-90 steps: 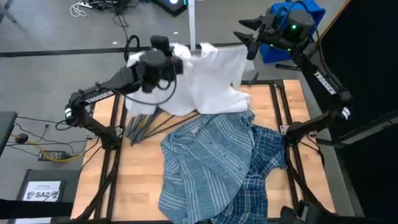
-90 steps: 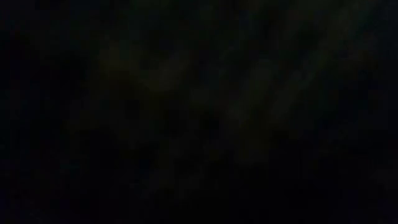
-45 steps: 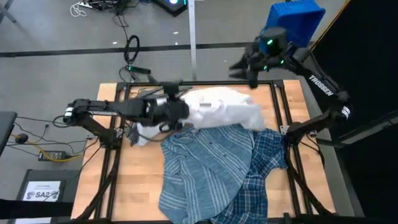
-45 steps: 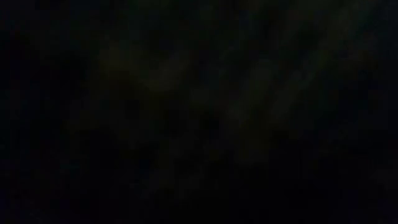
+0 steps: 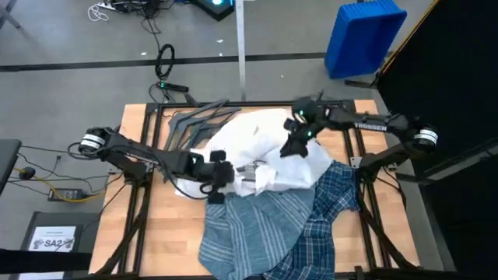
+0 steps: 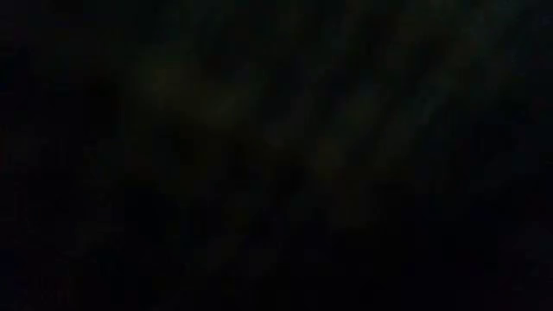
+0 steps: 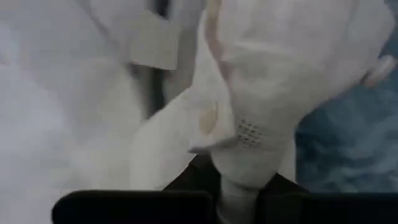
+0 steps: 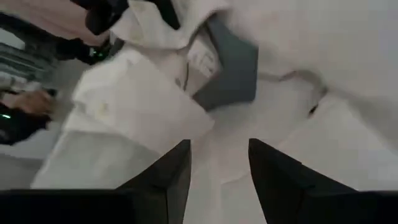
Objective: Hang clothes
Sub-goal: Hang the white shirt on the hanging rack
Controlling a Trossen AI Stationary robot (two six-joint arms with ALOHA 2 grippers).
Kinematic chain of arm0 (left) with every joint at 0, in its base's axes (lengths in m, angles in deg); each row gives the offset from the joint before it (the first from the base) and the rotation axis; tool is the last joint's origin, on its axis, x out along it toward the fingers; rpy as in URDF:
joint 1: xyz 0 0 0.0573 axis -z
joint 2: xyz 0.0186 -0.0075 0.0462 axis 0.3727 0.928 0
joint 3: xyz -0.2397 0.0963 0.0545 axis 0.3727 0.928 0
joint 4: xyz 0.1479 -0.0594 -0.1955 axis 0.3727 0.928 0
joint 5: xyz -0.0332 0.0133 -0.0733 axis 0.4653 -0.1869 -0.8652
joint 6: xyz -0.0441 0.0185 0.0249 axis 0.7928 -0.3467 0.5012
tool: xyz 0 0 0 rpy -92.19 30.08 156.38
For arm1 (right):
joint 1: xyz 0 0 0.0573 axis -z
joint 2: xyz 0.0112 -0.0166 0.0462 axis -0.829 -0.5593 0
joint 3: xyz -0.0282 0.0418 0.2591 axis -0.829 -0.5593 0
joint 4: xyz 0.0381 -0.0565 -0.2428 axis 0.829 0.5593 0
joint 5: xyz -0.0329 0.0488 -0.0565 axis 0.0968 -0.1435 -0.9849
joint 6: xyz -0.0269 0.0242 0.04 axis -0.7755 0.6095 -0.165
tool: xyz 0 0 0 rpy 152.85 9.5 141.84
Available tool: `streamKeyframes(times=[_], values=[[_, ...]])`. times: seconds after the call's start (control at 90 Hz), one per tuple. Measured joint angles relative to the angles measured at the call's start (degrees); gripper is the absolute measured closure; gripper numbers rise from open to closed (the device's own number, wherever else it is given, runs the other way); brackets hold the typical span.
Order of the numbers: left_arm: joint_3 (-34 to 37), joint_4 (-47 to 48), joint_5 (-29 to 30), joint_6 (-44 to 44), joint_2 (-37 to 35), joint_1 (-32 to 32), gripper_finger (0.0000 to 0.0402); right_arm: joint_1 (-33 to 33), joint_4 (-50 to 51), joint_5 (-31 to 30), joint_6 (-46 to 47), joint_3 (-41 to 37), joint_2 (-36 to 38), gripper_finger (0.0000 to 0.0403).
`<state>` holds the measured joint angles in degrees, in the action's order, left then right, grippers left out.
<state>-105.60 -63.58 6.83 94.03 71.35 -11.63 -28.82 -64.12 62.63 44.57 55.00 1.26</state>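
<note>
White shirt (image 5: 257,152) lay crumpled mid-table, partly over striped shirt (image 5: 249,225). Left gripper (image 5: 222,175) clamped its fabric; right gripper (image 5: 294,144) (arm lettered TROSSEN) hovered above, fingers (image 8: 168,177) parted.

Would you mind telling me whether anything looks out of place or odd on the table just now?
Yes. The white shirt lies crumpled across the table's middle, partly over the striped shirt, and the dark hangers lie bare in a loose pile at the far edge. The low view is completely black, so it shows nothing.
</note>
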Motion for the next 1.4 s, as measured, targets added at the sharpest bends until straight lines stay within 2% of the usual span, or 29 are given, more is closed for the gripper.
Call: streamKeyframes(times=[0.144,0.3,0.411,0.522,0.633,0.889,1.056,1.167,1.4], values=[[6.66,-10.75,-8.36,3.83,0.02,-0.13,0.0402,-1.72,-5.86,0.32,4.06,-5.02,0.0,0.0251],[11.89,-22.78,-14.84,8.5,0.02,-0.19,0.0402,-3.99,-10.0,0.73,6.31,-5.47,0.0,0.0234],[13.87,-28.51,-16.64,12.0,0.02,-0.16,0.0401,-5.45,-14.19,0.73,8.13,-5.47,0.0,0.0223],[13.74,-29.1,-18.55,13.85,0.02,-0.13,0.0392,-6.1,-15.58,-0.22,8.3,-5.47,0.02,0.0213],[12.89,-29.32,-21.29,15.27,0.01,-0.12,0.0362,-5.78,-15.6,-2.2,8.28,-5.47,0.02,0.0206],[12.66,-26.52,-28.29,22.07,0.02,-0.12,0.0236,-2.46,-16.79,-2.61,7.99,-5.47,0.02,0.02],[12.66,-26.6,-37.9,29.93,-0.2,-1.16,0.0171,-1.09,-16.97,-2.63,6.49,-5.47,0.02,0.0206],[12.62,-26.65,-42.85,34.63,-1.26,-3.08,0.0155,-0.82,-16.98,-2.62,5.48,-5.47,0.02,0.021],[12.55,-30.68,-46.12,35.46,-5.19,-6.91,0.0155,-0.82,-17.21,-2.62,4.89,-5.47,0.02,0.0212]])
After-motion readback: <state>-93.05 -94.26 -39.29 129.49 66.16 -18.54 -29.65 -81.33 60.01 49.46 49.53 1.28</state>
